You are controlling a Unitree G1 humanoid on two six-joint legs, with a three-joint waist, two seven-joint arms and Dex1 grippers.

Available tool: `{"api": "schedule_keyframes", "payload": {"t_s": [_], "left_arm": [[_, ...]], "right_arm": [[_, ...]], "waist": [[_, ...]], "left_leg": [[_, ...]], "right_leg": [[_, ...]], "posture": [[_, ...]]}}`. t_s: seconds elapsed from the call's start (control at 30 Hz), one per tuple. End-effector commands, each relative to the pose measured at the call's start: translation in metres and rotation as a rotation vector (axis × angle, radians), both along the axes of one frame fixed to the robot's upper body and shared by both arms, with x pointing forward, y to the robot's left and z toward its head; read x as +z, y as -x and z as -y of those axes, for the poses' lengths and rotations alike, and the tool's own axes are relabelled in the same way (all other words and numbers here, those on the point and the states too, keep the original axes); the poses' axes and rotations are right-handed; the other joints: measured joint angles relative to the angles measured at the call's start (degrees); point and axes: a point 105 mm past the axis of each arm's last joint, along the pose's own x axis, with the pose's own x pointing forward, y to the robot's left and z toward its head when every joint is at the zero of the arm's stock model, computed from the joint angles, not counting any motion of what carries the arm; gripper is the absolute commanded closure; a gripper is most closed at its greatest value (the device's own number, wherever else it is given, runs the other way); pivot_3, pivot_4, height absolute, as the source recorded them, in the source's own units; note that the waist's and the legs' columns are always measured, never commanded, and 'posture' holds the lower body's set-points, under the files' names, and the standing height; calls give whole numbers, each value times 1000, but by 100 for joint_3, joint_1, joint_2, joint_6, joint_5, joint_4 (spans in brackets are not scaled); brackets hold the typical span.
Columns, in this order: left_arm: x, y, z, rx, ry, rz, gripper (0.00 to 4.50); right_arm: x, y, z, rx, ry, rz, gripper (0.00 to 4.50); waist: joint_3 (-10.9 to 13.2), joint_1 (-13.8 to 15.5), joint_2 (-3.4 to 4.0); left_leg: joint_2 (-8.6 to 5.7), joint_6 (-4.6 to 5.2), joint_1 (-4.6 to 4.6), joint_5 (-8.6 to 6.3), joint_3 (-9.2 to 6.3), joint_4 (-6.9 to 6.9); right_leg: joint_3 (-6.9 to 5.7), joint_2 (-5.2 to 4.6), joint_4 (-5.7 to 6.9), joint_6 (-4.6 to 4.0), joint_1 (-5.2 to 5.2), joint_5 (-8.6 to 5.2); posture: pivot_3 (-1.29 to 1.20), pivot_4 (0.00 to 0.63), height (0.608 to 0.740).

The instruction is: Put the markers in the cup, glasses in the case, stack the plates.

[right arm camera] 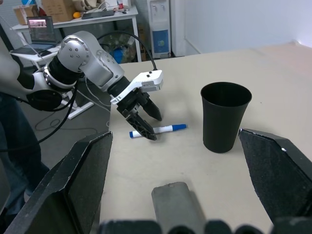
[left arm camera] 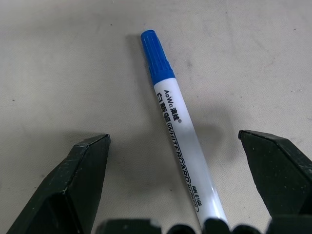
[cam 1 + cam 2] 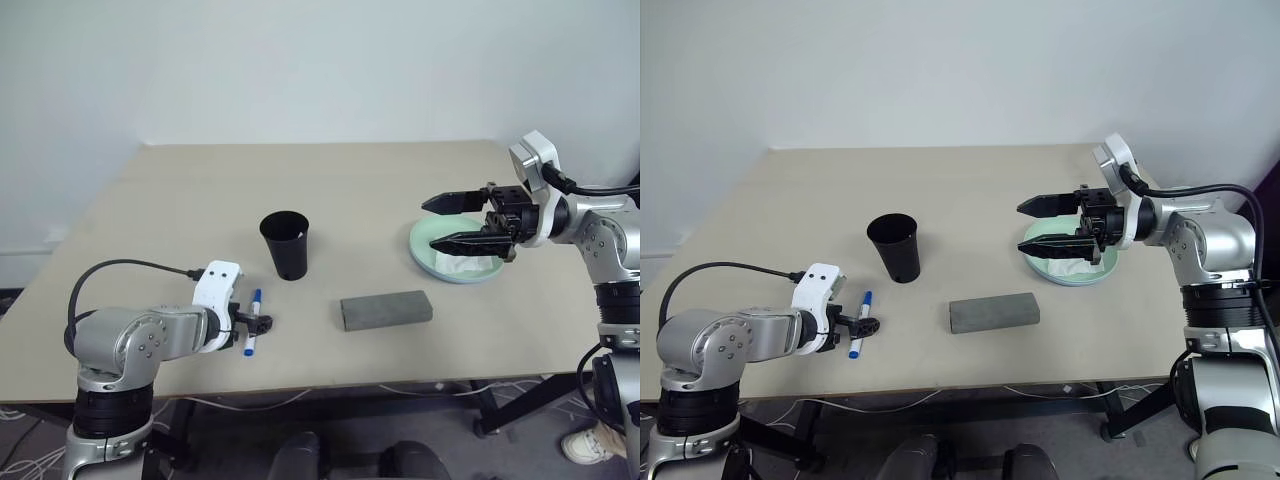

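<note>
Beige table [image 3: 330, 190] is shown: blue-capped marker [image 3: 252, 322] lies between spread fingers of the left gripper [image 3: 256, 324], its rear end hidden. Right gripper [image 3: 447, 222], fingers apart, partly hides a plate [image 3: 425, 258].

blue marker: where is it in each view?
Left eye: blue marker lower left, under the open left gripper.
Right eye: lower left, same spot.
Left wrist: centre, between the open fingers.
Right wrist: centre-left, behind the left gripper.
Shared landmark: cup, just beyond it.
</note>
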Motion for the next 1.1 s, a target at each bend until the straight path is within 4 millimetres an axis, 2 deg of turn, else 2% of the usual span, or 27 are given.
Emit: {"api": "schedule_keyframes", "payload": {"t_s": [0.03,0.07,0.17,0.53,0.57,0.8,0.9,0.97,1.1], "left_arm": [[-5,0,1,6,-2,-26,9],[-5,-1,1,5,-2,-26,9],[-3,-3,3,0,-2,-23,564],[-2,-7,1,-17,-36,-35,4201],[-2,-7,1,-19,-36,-34,4393],[11,-9,0,-109,-33,7,4393],[25,-14,2,-169,5,92,4393],[43,-15,10,-262,51,175,4393],[62,-8,22,-406,123,248,4393]], "right_arm": [[17,3,-1,16,-20,67,0],[17,3,-1,16,-19,67,0],[17,3,-1,17,-19,67,0],[17,4,-1,21,-18,62,0],[17,4,-1,22,-18,62,0],[16,4,-2,26,-16,59,0],[16,4,-2,26,-16,59,0],[16,3,-2,26,-15,59,0],[16,3,-3,24,-14,60,0]], "waist": [[0,1,1],[0,1,1],[1,1,1],[1,4,1],[1,3,1],[2,-2,0],[2,-2,0],[2,0,0],[1,-2,0]], "left_leg": [[0,0,0,0,0,0],[0,0,0,0,0,0],[0,0,0,0,0,0],[0,0,-2,0,6,0],[0,0,-2,0,6,0],[0,0,-3,0,7,-2],[0,-1,-12,0,7,-7],[0,-2,-22,1,8,-9],[0,-15,-80,9,12,-7]], "right_leg": [[-1,0,-1,0,0,3],[-3,-1,-3,2,0,7],[-5,-2,-6,6,1,15],[-1,-2,-23,8,1,19],[1,-1,-23,8,1,18],[3,0,-24,8,-5,18],[5,1,-28,7,-17,18],[6,0,-30,6,-28,19],[8,-3,-27,1,-81,23]], "posture": [[0,0,740],[0,0,740],[0,0,740],[0,0,740],[0,0,740],[0,0,740],[0,0,740],[0,0,740],[0,0,740]]}}
